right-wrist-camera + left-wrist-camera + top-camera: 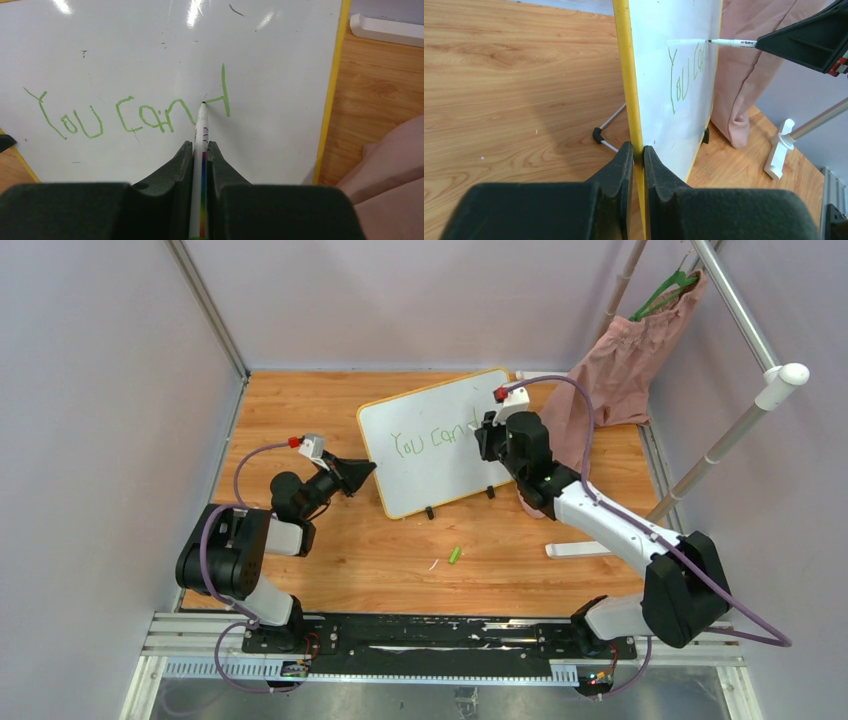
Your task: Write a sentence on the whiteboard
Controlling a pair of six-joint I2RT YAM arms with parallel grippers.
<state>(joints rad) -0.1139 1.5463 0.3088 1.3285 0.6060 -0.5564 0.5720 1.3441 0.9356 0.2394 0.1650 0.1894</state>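
Right wrist view: the right gripper (pixel 200 146) clamps a marker (pixel 202 120), its tip on the whiteboard (pixel 280 60). The green sentence (pixel 125 115) reads "You can" plus one unfinished letter. The left gripper (pixel 637 150) pinches the board's yellow left rim, far-centre on the wooden surface (pixel 330 550).

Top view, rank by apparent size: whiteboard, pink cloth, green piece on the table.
1 or 2: whiteboard and pink cloth, too close to rank; cloth partly hidden.
3: green piece, smallest by far.

arms (pixel 600 525): white links, black joints | cables (pixel 238 470): purple | fingers (pixel 165 200): black, perhaps rubbery
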